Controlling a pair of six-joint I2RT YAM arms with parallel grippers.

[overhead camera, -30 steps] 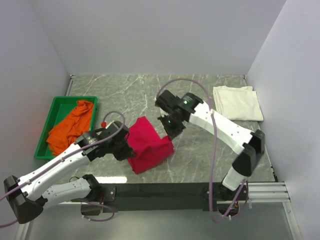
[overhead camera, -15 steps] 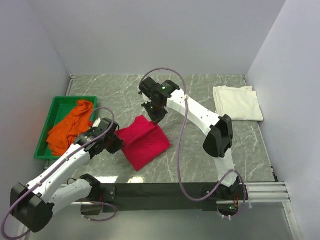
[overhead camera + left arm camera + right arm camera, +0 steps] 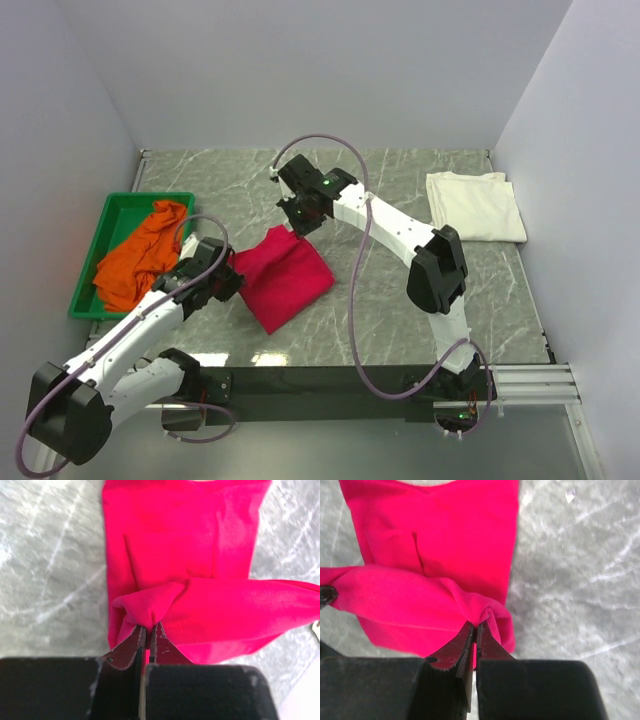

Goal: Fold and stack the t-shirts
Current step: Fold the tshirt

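Crimson t-shirt (image 3: 287, 285): soft matte knit, a rough diamond, lay mid-table on the grey veined stone-look table (image 3: 420, 300). One edge was lifted in a bunched fold. Left gripper (image 3: 148, 630) and right gripper (image 3: 475, 627) each pinched a puckered corner, jaws pressed tight on the cloth.

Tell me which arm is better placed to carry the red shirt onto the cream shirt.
Right, probably. The right gripper is shut on the red shirt, and that arm's base stands nearer the cream shirt. The left gripper pinches the red shirt too, but would need to reach across.
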